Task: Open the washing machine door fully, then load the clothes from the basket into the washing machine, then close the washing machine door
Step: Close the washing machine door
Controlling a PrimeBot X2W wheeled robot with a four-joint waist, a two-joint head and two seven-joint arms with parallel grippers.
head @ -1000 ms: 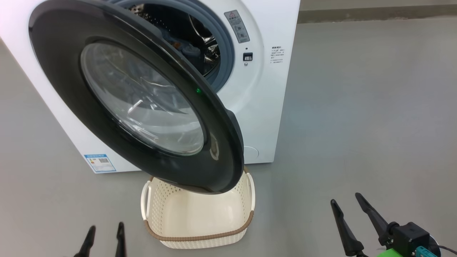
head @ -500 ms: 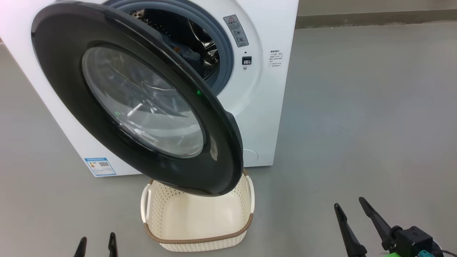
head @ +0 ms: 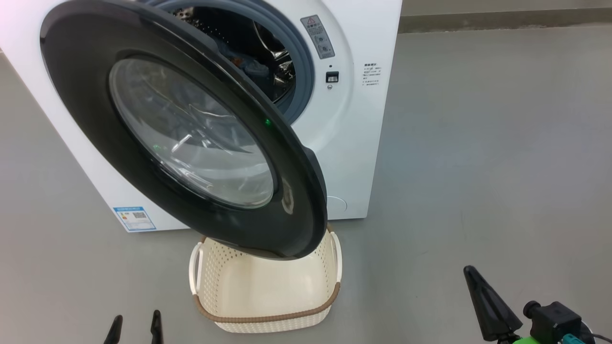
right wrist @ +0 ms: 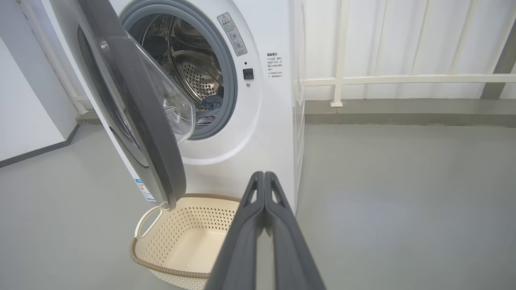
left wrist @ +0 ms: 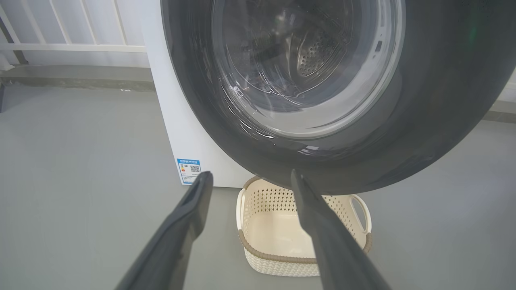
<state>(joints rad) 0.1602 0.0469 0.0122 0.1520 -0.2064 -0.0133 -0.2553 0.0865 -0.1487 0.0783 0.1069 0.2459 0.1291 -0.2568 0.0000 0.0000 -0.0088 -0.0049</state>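
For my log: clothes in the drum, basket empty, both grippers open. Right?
Only the left gripper is open; the right gripper is shut, fingers pressed together in the right wrist view. The rest stands.

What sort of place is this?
Probably a laundry corner, maybe a balcony: a white washer with its door open, a basket on the grey floor before it, a white railing behind.

Warning-triangle sticker (head: 317, 36), blue QR label (head: 134, 218) on washing machine (head: 354, 143); text illegible.
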